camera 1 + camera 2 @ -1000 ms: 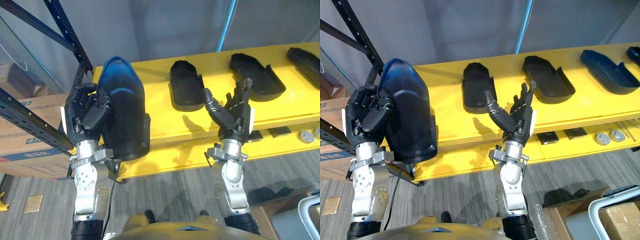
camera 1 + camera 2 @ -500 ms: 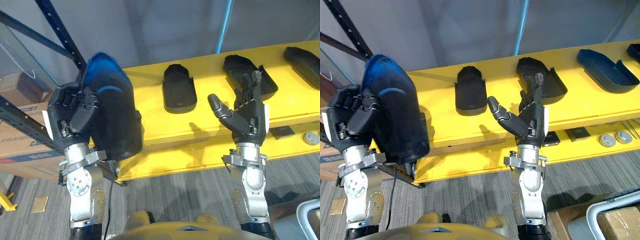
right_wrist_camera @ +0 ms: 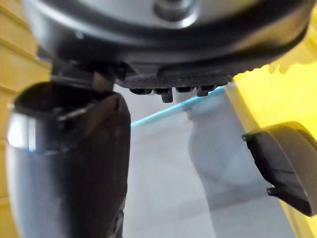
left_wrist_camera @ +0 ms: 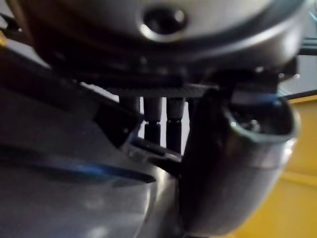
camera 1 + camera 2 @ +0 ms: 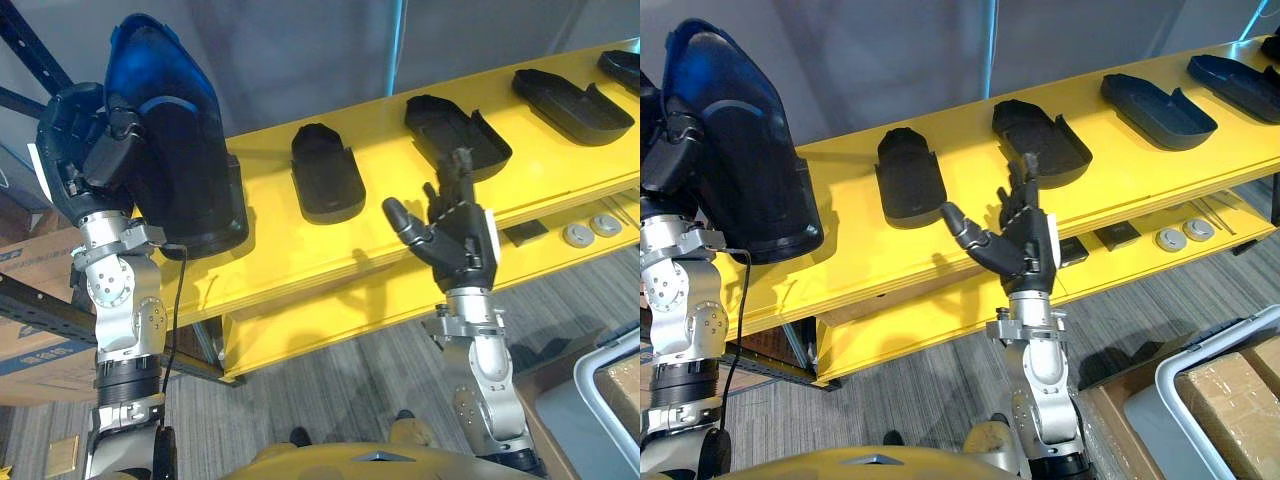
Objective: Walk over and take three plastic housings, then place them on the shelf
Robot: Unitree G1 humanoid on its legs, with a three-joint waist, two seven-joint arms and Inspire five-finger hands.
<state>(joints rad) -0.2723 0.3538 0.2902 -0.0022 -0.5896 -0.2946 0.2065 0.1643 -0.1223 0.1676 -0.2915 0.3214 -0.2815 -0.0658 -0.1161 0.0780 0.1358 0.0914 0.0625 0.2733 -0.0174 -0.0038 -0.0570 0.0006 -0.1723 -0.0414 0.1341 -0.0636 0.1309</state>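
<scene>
Left eye view: the robot's left hand (image 5: pixel 85 150) has its fingers curled round a large dark blue housing (image 5: pixel 180 150), held upright with its lower end over the left end of the yellow shelf (image 5: pixel 270 255); whether that end touches the board cannot be told. A bare yellow strip lies between it and the nearest shelved housing (image 5: pixel 325 178), which lies flat. Further right, in front of the shelf's edge, the right hand (image 5: pixel 455 240) hangs empty, its fingers straight and spread. Behind it lies a second shelved housing (image 5: pixel 455 135), and a third shelved housing (image 5: pixel 570 92) sits further along.

The step in hand appears to be the setting-down. Done well, it likely means tipping the housing down onto the bare strip, flat like its neighbours. It should be kept well back from the shelf's front edge and its left end, and apart from the nearest shelved housing. The fingers should probably uncurl only once the board carries the weight; a piece this tall, let go upright, could topple off the end
</scene>
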